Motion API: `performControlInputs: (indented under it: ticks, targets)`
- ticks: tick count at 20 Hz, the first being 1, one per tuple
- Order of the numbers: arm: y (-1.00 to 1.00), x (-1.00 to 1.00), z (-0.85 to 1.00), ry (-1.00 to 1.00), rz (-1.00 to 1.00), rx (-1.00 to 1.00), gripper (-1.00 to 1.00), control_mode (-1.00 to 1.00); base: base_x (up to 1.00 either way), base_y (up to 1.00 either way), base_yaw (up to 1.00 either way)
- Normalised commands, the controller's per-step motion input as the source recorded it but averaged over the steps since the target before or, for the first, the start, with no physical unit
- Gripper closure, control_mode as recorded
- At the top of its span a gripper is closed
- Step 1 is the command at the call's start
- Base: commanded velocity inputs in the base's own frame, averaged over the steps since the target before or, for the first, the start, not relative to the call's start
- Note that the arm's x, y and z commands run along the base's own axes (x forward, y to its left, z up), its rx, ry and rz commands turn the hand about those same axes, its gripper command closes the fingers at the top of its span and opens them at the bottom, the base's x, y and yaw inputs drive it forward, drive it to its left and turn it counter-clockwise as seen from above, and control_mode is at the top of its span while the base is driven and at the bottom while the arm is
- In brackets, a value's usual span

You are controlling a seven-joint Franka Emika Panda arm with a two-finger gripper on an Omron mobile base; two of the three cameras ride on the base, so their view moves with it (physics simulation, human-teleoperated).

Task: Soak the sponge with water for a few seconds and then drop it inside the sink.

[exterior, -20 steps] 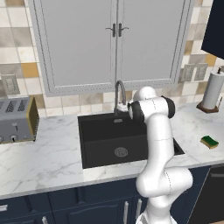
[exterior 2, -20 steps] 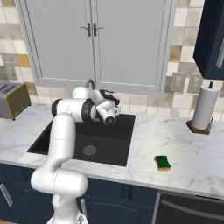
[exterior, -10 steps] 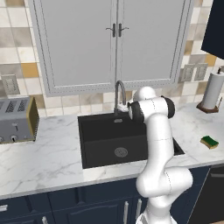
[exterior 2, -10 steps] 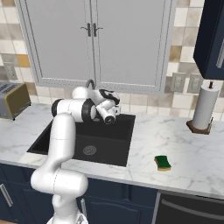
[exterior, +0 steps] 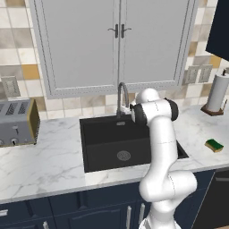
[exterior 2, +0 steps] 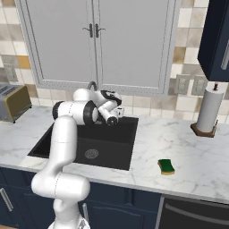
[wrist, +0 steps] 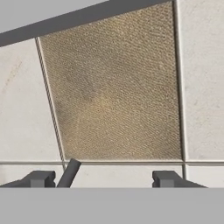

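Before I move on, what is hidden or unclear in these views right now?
- Gripper: hand view cuts the fingers at the bottom edge; left base view hides it behind the arm.
- Faucet handle: too small to read, and no water stream is discernible.
- Sink floor: partly covered by the arm in the right base view.

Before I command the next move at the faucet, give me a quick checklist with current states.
1. Gripper free to work: ok. Its fingers stand apart with a dark rod between them.
2. Gripper placed at the faucet: cannot tell. The hand sits right beside it, but the hand view faces wall tile; contact is unclear.
3. Water running: not ok. No stream falls from the spout.
4. Sponge located: ok. It lies on the marble counter to the right of the sink, untouched.
5. Sink ready to receive the sponge: ok. The basin shows just its drain.
6. Nearby hazards: ok. The toaster and paper towel roll stand well aside.
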Motion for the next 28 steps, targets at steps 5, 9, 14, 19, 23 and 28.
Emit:
performControlInputs:
  ticks: [5,9,14,19,23,28]
  targets:
    - [-0.43,0.12,-0.54,0.03,-0.03,0.02,-1.0,-1.0,0.0,0.0,0.0]
    - [-0.48,0.11,-0.55,0.01,-0.04,0.02,-1.0,-1.0,0.0,0.0,0.0]
    - [-0.54,0.08,-0.61,0.01,-0.05,0.03,-1.0,-1.0,0.0,0.0,0.0]
    - [-0.55,0.05,-0.67,0.03,-0.05,0.03,-1.0,-1.0,0.0,0.0,0.0]
    - [-0.64,0.0,-0.72,0.04,-0.06,0.06,-1.0,-1.0,0.0,0.0,0.0]
    - [-0.68,0.0,-0.81,0.1,-0.08,0.05,-1.0,-1.0,0.0,0.0,0.0]
